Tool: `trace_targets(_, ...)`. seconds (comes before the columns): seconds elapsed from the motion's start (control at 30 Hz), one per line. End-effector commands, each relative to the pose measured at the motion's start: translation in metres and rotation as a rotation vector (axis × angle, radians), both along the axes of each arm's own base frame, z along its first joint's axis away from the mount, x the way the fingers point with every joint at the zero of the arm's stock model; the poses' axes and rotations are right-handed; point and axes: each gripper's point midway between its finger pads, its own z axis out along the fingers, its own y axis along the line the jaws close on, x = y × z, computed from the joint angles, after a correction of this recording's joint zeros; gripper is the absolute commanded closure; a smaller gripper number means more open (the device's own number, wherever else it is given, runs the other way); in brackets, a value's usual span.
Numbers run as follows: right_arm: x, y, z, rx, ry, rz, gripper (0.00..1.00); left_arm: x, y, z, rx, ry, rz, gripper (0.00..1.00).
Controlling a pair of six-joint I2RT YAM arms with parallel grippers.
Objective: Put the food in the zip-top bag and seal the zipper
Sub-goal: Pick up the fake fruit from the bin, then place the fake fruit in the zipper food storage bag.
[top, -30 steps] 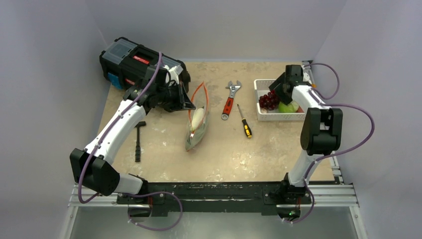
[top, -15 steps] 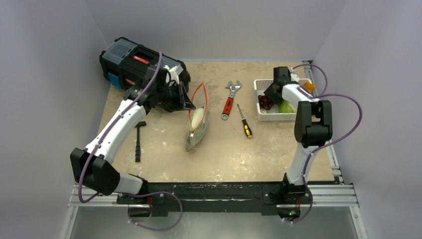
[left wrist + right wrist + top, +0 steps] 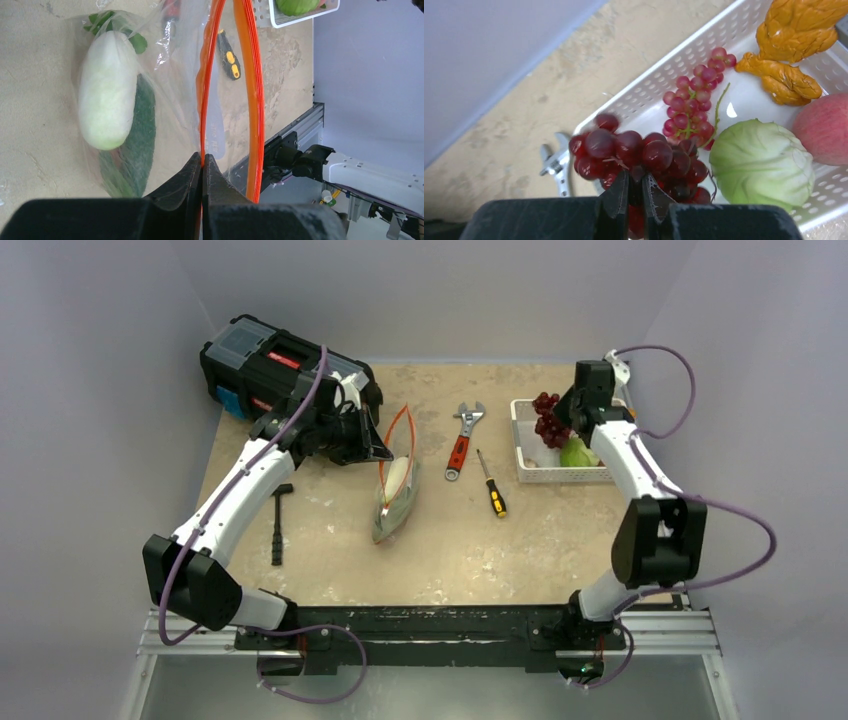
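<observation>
The clear zip-top bag [image 3: 396, 495] lies at the table's middle, its orange zipper [image 3: 257, 100] spread into a loop. My left gripper [image 3: 203, 162] is shut on the zipper's near strip and holds the mouth up. Inside the bag lie a white radish [image 3: 107, 90] and leafy greens [image 3: 132, 145]. My right gripper [image 3: 636, 182] is shut on a dark red grape bunch [image 3: 634, 150], which hangs over the left part of the white basket [image 3: 649, 80]. In the basket sit a green cabbage [image 3: 761, 165], a smaller pink grape bunch [image 3: 694, 100], an orange piece [image 3: 794, 45] and a pink-red fruit [image 3: 824, 127].
A red-handled wrench [image 3: 462, 440] and a yellow-black screwdriver [image 3: 491, 485] lie between the bag and the basket [image 3: 525, 440]. A black toolbox [image 3: 270, 365] stands at the back left. A black hammer [image 3: 278, 520] lies near the left arm.
My right gripper has closed on the dark grape bunch and raised it over the basket's left side, and the right arm has swung. The left gripper and bag have not moved.
</observation>
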Motion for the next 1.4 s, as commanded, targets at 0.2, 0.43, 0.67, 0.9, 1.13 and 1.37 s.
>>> trace_targets(0.2, -0.014, 0.041, 0.113, 0.113, -0.346, 0.216, 1.00, 0.005, -0.003, 0.006, -0.013, -0.037, -0.005, 1.00)
trace_targets(0.43, -0.027, 0.073, 0.151, 0.217, -0.408, 0.370, 1.00, 0.005, -0.004, 0.007, -0.014, -0.038, -0.007, 1.00)
trace_targets(0.67, -0.047, 0.132, 0.186, 0.306, -0.480, 0.617, 1.00, 0.005, -0.004, 0.006, -0.017, -0.032, -0.011, 1.00)
trace_targets(0.9, -0.095, 0.205, 0.245, 0.314, -0.625, 0.943, 1.00, 0.006, -0.006, 0.004, -0.020, -0.023, -0.016, 1.00)
trace_targets(1.13, -0.154, 0.264, 0.283, 0.377, -0.774, 1.299, 1.00, 0.005, -0.006, 0.004, -0.020, -0.022, -0.017, 1.00)
trace_targets(1.37, -0.192, 0.326, 0.283, 0.398, -0.812, 1.600, 1.00, 0.004, -0.008, 0.007, -0.036, -0.029, -0.031, 1.00)
